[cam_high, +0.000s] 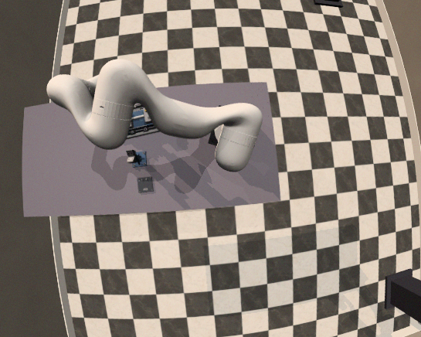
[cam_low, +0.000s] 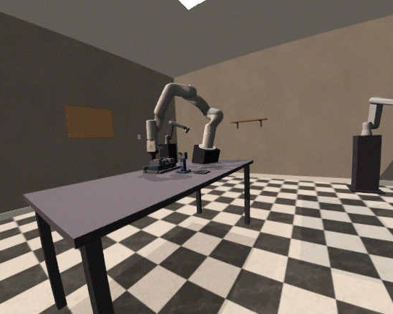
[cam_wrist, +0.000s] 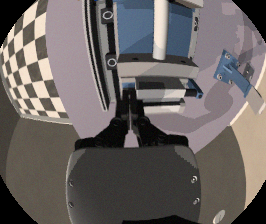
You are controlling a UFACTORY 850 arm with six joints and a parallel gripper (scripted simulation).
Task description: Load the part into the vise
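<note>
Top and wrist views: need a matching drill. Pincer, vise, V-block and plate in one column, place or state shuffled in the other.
Things:
1. pincer
2. vise
3. V-block
4. plate

Place or state:
a. stands between the other two fixtures
b. shut, holding nothing
c. partly hidden under the arm in the top view
d. flat and dark, nearest the table edge at the bottom of the top view

Pairs: 1-b, 2-c, 3-a, 4-d
</note>
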